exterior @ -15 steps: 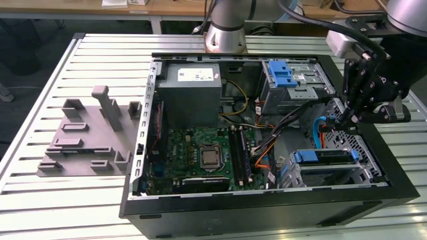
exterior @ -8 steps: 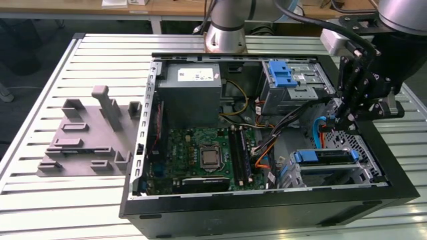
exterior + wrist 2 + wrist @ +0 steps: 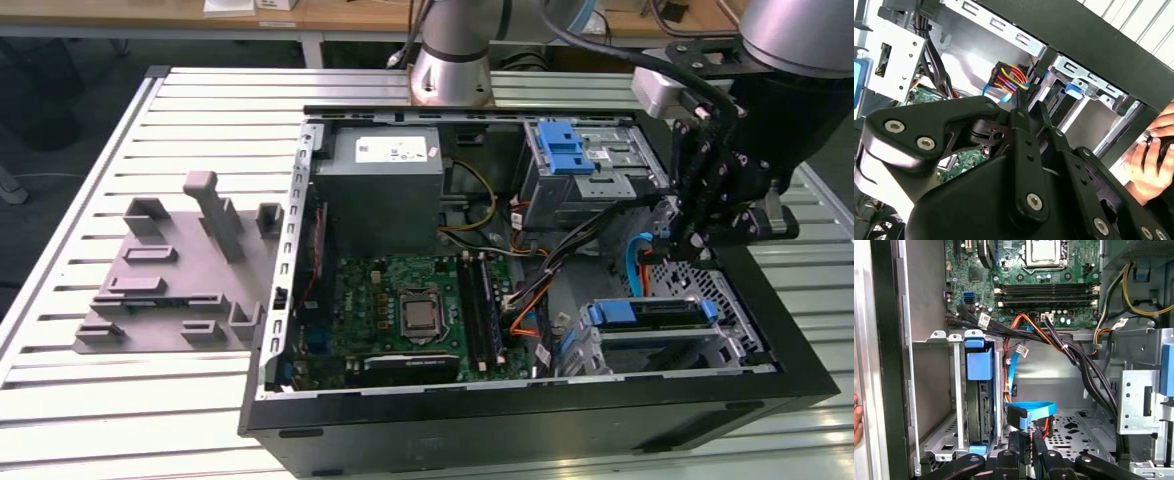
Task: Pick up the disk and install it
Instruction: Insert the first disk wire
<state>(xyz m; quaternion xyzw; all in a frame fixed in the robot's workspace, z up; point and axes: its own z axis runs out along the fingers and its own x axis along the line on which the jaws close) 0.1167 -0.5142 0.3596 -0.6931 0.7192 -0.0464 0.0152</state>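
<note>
The disk (image 3: 653,312) sits on edge inside the lower metal drive cage (image 3: 721,300) at the front corner of the open computer case, on the exterior view's right. Its blue carrier shows as a blue tab (image 3: 979,365) in the first wrist view and a small blue tab (image 3: 1076,89) in the second wrist view. My gripper (image 3: 687,245) hangs well above the case floor beside that cage, apart from the disk. Its black fingers (image 3: 1021,442) stand close together, slightly open, by a blue cable connector (image 3: 1019,417). In the second wrist view the gripper (image 3: 1031,107) points toward the cables.
The upper drive cage with a blue latch bracket (image 3: 574,150) and the gray power supply (image 3: 380,185) stand at the back. The motherboard (image 3: 407,310) and loose cables (image 3: 1074,355) fill the middle. A person's hand (image 3: 1154,150) rests outside the case wall. A gray fixture (image 3: 174,270) lies on the table.
</note>
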